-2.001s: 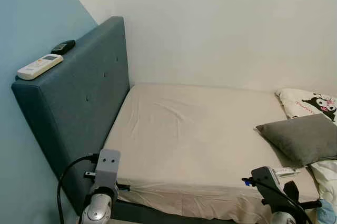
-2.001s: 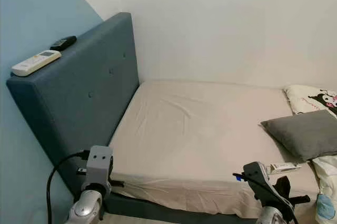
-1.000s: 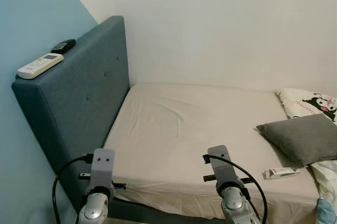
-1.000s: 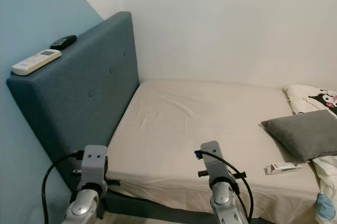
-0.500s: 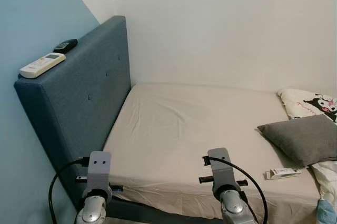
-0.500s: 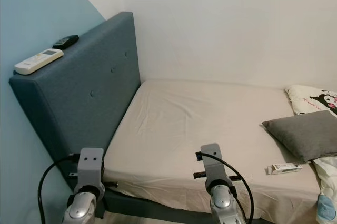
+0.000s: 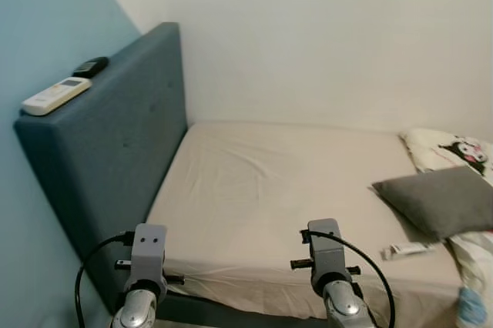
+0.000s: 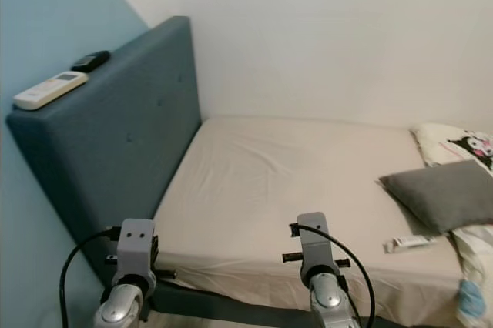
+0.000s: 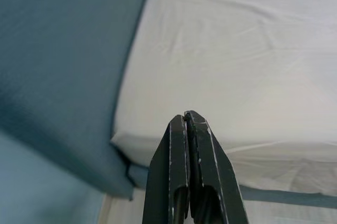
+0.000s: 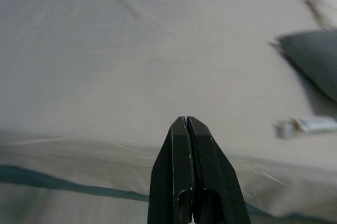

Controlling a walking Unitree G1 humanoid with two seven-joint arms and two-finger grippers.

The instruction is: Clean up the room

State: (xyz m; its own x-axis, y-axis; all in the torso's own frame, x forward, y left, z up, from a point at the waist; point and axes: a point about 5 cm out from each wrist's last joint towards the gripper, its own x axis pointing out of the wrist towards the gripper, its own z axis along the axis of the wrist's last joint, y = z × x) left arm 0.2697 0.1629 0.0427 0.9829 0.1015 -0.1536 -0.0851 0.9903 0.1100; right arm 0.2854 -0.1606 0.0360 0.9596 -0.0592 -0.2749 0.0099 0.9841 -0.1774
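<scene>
A small white tube (image 7: 406,249) lies on the bed (image 7: 277,189) near its front edge, just in front of the grey pillow (image 7: 439,201) and beside a cartoon-print quilt (image 7: 451,149). The right tool (image 10: 188,124) is clenched and empty, held over the mattress edge, well apart from the tube. The left tool (image 9: 186,120) is also clenched, near the blue headboard (image 7: 108,158), which carries a white remote (image 7: 55,95) and a black remote (image 7: 92,67).
</scene>
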